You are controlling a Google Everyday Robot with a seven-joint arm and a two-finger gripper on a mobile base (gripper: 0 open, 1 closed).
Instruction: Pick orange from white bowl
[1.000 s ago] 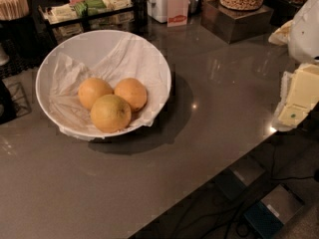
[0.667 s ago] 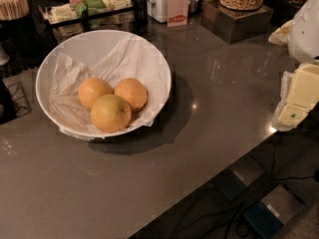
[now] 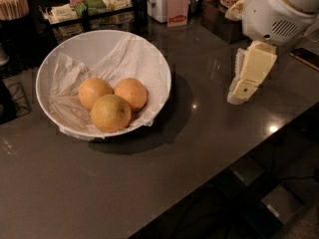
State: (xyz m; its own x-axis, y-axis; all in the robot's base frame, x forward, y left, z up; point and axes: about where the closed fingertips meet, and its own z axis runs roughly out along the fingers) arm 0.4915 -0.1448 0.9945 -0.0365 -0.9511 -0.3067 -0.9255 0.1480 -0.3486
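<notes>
The white bowl point(image 3: 149, 59) stands on the dark counter at the left, lined with crumpled white paper. Three fruits lie in it. The orange point(image 3: 131, 93) is the deepest-coloured one, on the right of the group. A paler fruit point(image 3: 94, 92) lies to its left and a larger, yellower fruit point(image 3: 110, 113) in front. My gripper point(image 3: 237, 94) hangs point-down over the counter to the right of the bowl, well apart from its rim, with nothing seen in it.
The counter's front edge point(image 3: 234, 158) runs diagonally at the lower right, with floor below it. Behind the bowl are a tray of packets point(image 3: 89, 6), a white container with a red-printed card point(image 3: 167, 4) and a cup of sticks point(image 3: 12, 4). A dark box point(image 3: 219, 19) stands behind the arm.
My gripper and arm have moved left and slightly up, further into view and closer to the bowl. The bowl and fruits have not moved.
</notes>
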